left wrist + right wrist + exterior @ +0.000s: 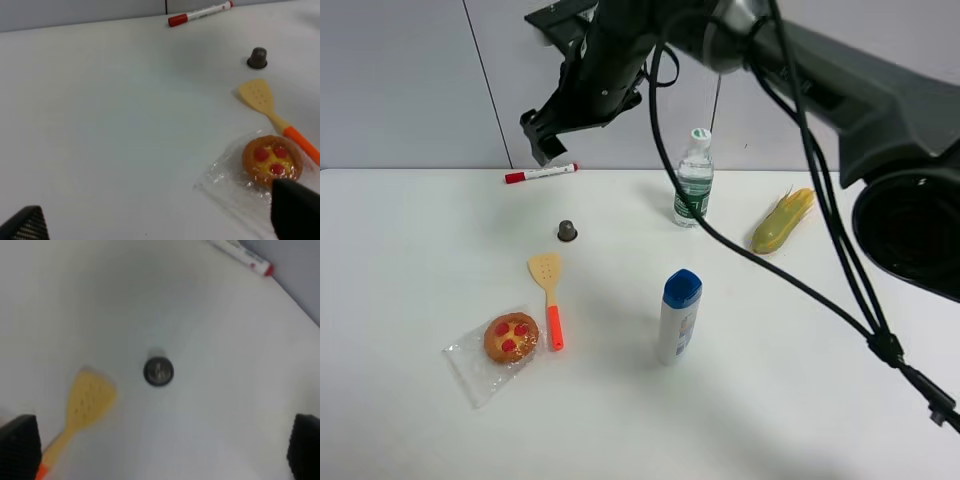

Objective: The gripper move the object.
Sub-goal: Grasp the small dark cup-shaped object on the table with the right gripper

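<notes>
Hanging above the table (pixel 800 400), my right hand (pixel 542 140) has its jaws spread wide and holds nothing. In the wrist view its two dark fingertips (pixel 17 447) sit at opposite edges. The small grey-brown cup (pixel 566 231) stands alone on the table below the hand, touching nothing.

The cup rests on its wider rim, just past the blade end of the yellow spatula (pixel 549 290) and apart from it. Farther past the blade, near the wall, lies a white marker (pixel 541 173) with a red cap. A round tart (pixel 510 338) in clear wrap lies just beside the spatula's orange handle. On the spatula's other side stands a white bottle (pixel 678 318) with a blue cap. Well beyond that are a water bottle (pixel 694 180) and an ear of corn (pixel 783 220).

My left hand (pixel 160 217) is also spread wide and empty, high over the table on the tart's side of the spatula.
</notes>
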`<state>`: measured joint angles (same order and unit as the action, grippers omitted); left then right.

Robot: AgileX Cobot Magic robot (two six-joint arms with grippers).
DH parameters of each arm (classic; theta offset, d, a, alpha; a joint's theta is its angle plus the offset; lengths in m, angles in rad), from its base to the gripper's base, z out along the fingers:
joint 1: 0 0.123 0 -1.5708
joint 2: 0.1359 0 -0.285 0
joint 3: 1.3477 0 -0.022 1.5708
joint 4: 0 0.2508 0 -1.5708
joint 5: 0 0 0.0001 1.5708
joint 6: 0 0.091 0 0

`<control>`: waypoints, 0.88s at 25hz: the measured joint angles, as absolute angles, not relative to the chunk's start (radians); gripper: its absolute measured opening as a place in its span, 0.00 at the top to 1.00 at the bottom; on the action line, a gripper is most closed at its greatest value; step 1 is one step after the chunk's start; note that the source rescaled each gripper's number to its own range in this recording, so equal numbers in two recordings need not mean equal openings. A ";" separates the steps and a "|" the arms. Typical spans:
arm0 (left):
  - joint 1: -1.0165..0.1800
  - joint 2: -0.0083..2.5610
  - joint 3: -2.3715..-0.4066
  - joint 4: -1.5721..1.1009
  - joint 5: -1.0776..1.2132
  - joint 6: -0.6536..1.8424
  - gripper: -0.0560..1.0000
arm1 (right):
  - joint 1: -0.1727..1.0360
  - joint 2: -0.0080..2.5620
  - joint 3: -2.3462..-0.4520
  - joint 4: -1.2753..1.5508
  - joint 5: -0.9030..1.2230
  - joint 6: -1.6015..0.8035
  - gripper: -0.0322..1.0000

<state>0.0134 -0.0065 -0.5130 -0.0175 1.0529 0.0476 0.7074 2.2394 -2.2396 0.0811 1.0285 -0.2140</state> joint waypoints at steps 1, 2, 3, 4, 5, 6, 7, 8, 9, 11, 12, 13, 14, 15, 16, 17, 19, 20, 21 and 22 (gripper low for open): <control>0.013 -0.007 -0.513 -0.018 1.053 0.048 0.00 | 0.708 2.261 -2.240 0.081 1.000 -0.214 0.00; 0.013 -0.007 -0.513 -0.018 1.053 0.048 0.00 | 0.708 2.278 -2.240 0.079 0.971 -0.214 0.00; 0.013 -0.007 -0.513 -0.018 1.053 0.048 0.00 | 0.708 2.297 -2.240 0.077 0.943 -0.214 0.00; 0.013 -0.007 -0.513 -0.018 1.053 0.048 0.00 | 0.708 2.315 -2.240 0.076 0.922 -0.214 0.00; 0.013 -0.007 -0.513 -0.018 1.053 0.048 0.00 | 0.708 2.329 -2.240 0.076 0.893 -0.214 0.00; 0.013 -0.007 -0.513 -0.018 1.053 0.048 0.00 | 0.708 2.345 -2.240 0.076 0.866 -0.214 0.00; 0.013 -0.007 -0.513 -0.018 1.053 0.048 0.00 | 0.708 2.359 -2.240 0.076 0.839 -0.214 0.00; 0.013 -0.007 -0.513 -0.018 1.053 0.048 0.00 | 0.708 2.372 -2.240 0.077 0.820 -0.214 0.00; 0.013 -0.007 -0.513 -0.018 1.053 0.048 0.00 | 0.708 2.384 -2.240 0.080 0.800 -0.214 0.00; 0.013 -0.007 -0.513 -0.018 1.053 0.048 0.00 | 0.706 2.409 -2.240 0.084 0.772 -0.214 0.00; 0.013 -0.007 -0.513 -0.018 1.053 0.048 0.00 | 0.704 2.423 -2.241 0.087 0.762 -0.214 0.00; 0.013 -0.007 -0.513 -0.018 1.053 0.048 0.00 | 0.701 2.434 -2.240 0.093 0.756 -0.214 0.00; 0.013 -0.007 -0.513 -0.018 1.053 0.048 0.00 | 0.697 2.448 -2.241 0.103 0.754 -0.214 0.00; 0.013 -0.007 -0.513 -0.018 1.053 0.048 0.00 | 0.694 2.461 -2.241 0.110 0.754 -0.213 0.00; 0.013 -0.007 -0.513 -0.018 1.053 0.048 0.00 | 0.690 2.473 -2.241 0.112 0.753 -0.212 0.00; 0.013 -0.007 -0.513 -0.018 1.053 0.048 0.00 | 0.688 2.486 -2.241 0.116 0.753 -0.205 0.00; 0.013 -0.007 -0.513 -0.018 1.053 0.048 0.00 | 0.685 2.508 -2.241 0.118 0.749 -0.188 0.00; 0.013 -0.007 -0.513 -0.018 1.053 0.048 0.00 | 0.685 2.517 -2.241 0.121 0.749 -0.186 0.00; 0.013 -0.007 -0.513 -0.018 1.053 0.048 0.00 | 0.685 2.527 -2.241 0.122 0.749 -0.184 0.00; 0.013 -0.007 -0.513 -0.018 1.053 0.048 0.00 | 0.685 2.535 -2.241 0.131 0.748 -0.182 0.00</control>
<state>0.0134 -0.0065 -0.5130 -0.0175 1.0529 0.0476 0.6850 2.5346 -2.2407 0.1313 0.7479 -0.1816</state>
